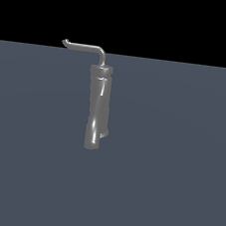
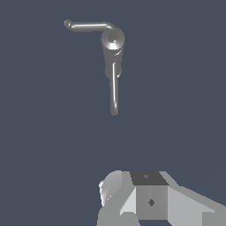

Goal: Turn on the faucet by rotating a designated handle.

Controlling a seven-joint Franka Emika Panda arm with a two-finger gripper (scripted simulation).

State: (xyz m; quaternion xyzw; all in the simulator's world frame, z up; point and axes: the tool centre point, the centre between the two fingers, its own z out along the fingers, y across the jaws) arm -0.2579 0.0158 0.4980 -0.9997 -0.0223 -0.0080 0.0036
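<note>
The faucet is a tall glossy grey cylinder, slightly kinked, standing on the flat grey-blue floor in the middle of the exterior view. Its handle is a thin L-shaped rod with a hooked tip, reaching from the top toward the exterior view's left. In the wrist view I look down on the faucet, with the handle bent off its top and a second thin rod running along it. Only part of my gripper shows, at the frame's edge and well apart from the faucet. It does not appear in the exterior view.
Plain grey-blue floor surrounds the faucet on all sides, under a black background. A short stub sticks out near the faucet's base.
</note>
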